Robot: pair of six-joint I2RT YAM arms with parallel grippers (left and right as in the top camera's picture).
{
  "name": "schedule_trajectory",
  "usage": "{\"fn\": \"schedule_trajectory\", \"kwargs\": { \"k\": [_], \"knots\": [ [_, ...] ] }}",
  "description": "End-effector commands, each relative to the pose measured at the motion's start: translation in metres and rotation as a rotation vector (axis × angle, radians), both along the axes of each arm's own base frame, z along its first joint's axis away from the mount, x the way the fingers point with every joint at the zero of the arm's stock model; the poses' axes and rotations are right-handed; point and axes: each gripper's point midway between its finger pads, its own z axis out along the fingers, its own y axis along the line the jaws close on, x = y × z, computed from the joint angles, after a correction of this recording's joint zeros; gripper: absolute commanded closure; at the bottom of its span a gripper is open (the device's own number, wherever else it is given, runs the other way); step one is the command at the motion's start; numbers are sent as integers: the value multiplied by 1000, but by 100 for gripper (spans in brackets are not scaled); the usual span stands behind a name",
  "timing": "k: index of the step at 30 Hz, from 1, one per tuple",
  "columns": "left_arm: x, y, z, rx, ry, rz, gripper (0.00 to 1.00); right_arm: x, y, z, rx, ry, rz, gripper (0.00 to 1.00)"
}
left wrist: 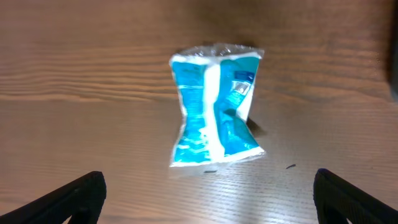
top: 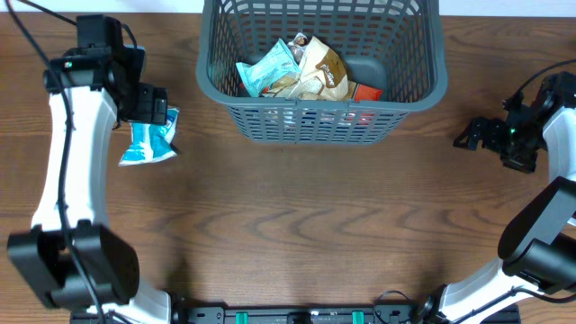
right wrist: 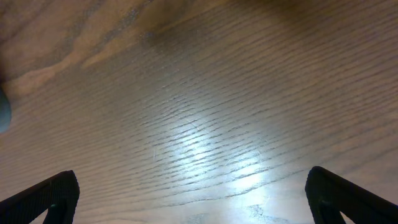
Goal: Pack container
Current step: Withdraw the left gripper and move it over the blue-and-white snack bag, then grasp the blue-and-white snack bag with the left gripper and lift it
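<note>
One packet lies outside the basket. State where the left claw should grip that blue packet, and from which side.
Grip the blue snack packet across its pinched middle, probably from straight above. It lies on the table, narrowest at the waist, and the open left claw has its fingers spread wider than that waist.

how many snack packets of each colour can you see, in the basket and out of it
blue: 2, one blue packet in the container, one loose blue packet on the table
brown: 1, the brown packet in the container
red: 1, the red packet in the container
total: 4 in view; any buried underneath cannot be told
</note>
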Motion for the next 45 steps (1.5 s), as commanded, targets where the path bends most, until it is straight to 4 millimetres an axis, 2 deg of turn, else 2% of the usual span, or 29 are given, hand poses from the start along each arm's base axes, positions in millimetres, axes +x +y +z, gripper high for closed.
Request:
{"fn": "schedule_trajectory", "kwargs": {
  "k": [1, 6, 12, 23, 30, 38, 45],
  "knots": [
    [3, 5, -29, -55, 64, 27, 1, 3, 6, 11, -10, -32, 33, 1],
    [10, 15, -61, -118, 111, 58, 1, 4, 6, 11, -12, -36, 33, 1],
    [17, 23, -89, -131, 145, 16, 1, 4, 6, 11, -12, -35, 33, 1],
    [22, 24, -134, -139, 214, -5, 1, 4, 6, 11, -11, -35, 33, 1],
    [25, 25, -151, -142, 230, -10, 1, 4, 6, 11, -12, -35, 33, 1],
    [20, 23, -173, -151, 282, -16, 1, 2, 5, 11, -21, -26, 36, 1],
    [19, 23, -177, -153, 291, -16, 1, 1, 4, 11, -23, -24, 35, 1]
  ]
}}
